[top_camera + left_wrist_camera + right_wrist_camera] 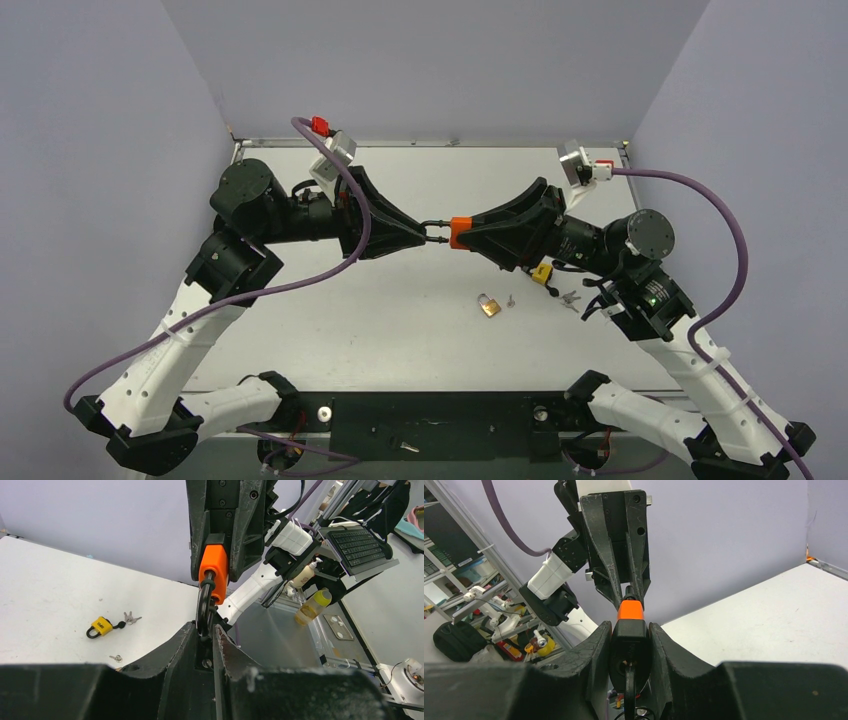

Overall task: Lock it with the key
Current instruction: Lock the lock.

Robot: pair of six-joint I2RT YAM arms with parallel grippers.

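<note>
An orange padlock (pixel 459 232) is held in the air over the middle of the table between both arms. My left gripper (pixel 432 232) is shut on its black shackle (pixel 202 605), which runs down between the fingers (pixel 185 640) in the left wrist view. My right gripper (pixel 472 235) is shut on the black key head (pixel 630 645), which sits at the bottom of the orange padlock body (pixel 630 611). A ring hangs from the key head. The key blade is hidden.
A brass padlock (pixel 489 305) with a small key (pixel 510 299) lies on the table below the grippers. A yellow padlock (pixel 541 273) and a bunch of keys (pixel 570 296) lie under the right arm; both show in the left wrist view (pixel 101 626).
</note>
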